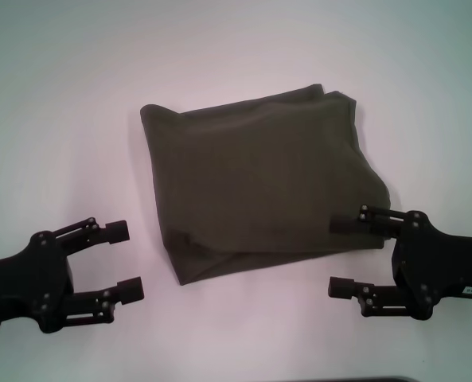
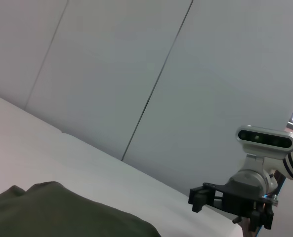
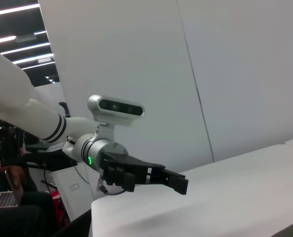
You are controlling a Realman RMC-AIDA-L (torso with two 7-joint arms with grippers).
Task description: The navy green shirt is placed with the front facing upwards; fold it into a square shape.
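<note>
The navy green shirt [image 1: 255, 191] lies folded into a rough rectangle on the white table [image 1: 236, 64], plain olive side up, no letters or collar showing. A folded layer edge runs along its near side. My left gripper [image 1: 122, 261] stands open at the near left, apart from the cloth. At the near right my right gripper [image 1: 343, 255] is open too, its upper finger over the shirt's near right corner. The left wrist view shows a shirt edge [image 2: 62, 212] and the right gripper [image 2: 205, 197] far off. The right wrist view shows the left gripper [image 3: 171, 180] beyond the table.
White wall panels [image 2: 136, 74] stand behind the table. In the right wrist view a person with a laptop [image 3: 3, 197] sits in the background beyond the table's edge.
</note>
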